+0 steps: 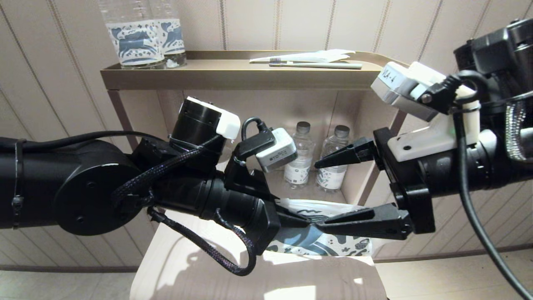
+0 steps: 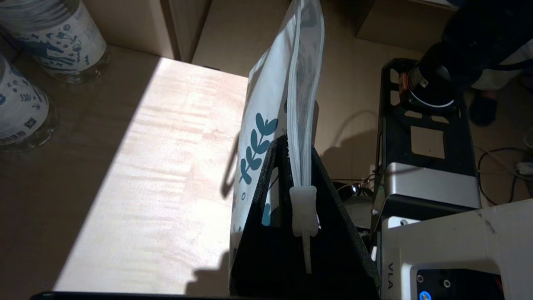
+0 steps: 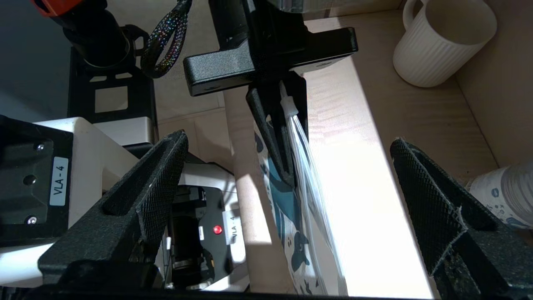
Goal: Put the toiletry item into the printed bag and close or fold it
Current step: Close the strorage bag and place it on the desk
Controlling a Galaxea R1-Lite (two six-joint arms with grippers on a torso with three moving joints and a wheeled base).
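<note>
The printed bag [image 1: 333, 243], white with a teal horse print, hangs on edge over the lower ledge. My left gripper [image 1: 307, 225] is shut on its zip end. In the left wrist view the bag [image 2: 287, 83] rises from between the fingers of my left gripper [image 2: 291, 146], with the white zip slider [image 2: 303, 208] just behind the tips. My right gripper [image 1: 317, 195] is open and faces the left one, its fingers above and below the bag's end without touching it. In the right wrist view the bag [image 3: 300, 241] lies between the right gripper's [image 3: 289, 141] spread fingers. A grey toothbrush [image 1: 316, 65] lies on the top shelf.
Two large clear bottles [image 1: 143, 37] stand at the left of the top shelf [image 1: 208, 77], and a white packet [image 1: 320, 55] lies behind the toothbrush. Two small bottles [image 1: 300, 154] stand in the niche behind the grippers. A white ribbed mug [image 3: 441, 41] sits deeper on the ledge.
</note>
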